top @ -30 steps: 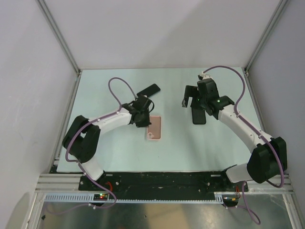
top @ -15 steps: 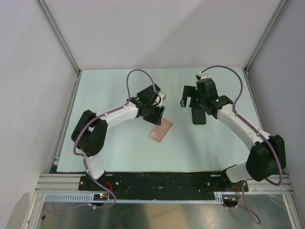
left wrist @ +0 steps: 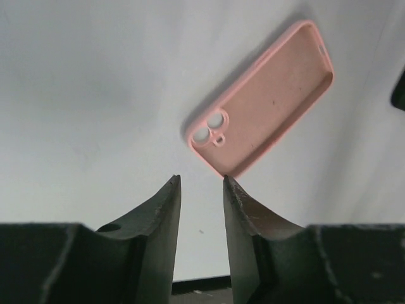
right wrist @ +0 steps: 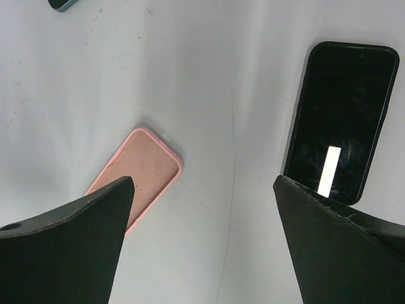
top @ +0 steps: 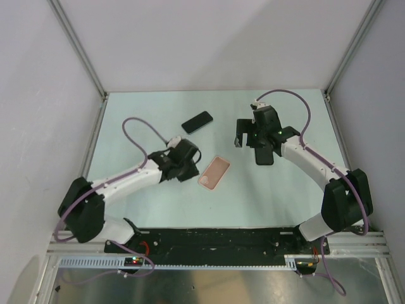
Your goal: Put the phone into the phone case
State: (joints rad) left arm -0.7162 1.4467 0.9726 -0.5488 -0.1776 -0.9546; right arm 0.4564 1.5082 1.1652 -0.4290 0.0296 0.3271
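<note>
The salmon-pink phone case (top: 214, 172) lies flat and tilted in the middle of the table, hollow side up, its camera hole towards the near left (left wrist: 209, 133). It also shows in the right wrist view (right wrist: 139, 177). One black phone (top: 264, 155) lies to the case's right, below my right gripper (top: 252, 140), and shows screen up in the right wrist view (right wrist: 345, 120). My right gripper (right wrist: 202, 183) is wide open and empty. My left gripper (top: 190, 170) is just left of the case, its jaws a narrow gap apart and empty (left wrist: 200, 180).
A second black phone (top: 197, 122) lies further back, left of centre; its corner shows at the top left of the right wrist view (right wrist: 63, 4). Grey walls and metal posts close in the table on three sides.
The case has turned from straight to tilted and shifted right. My left arm swung out over it and has since pulled back to the near left. My right gripper edged left.
</note>
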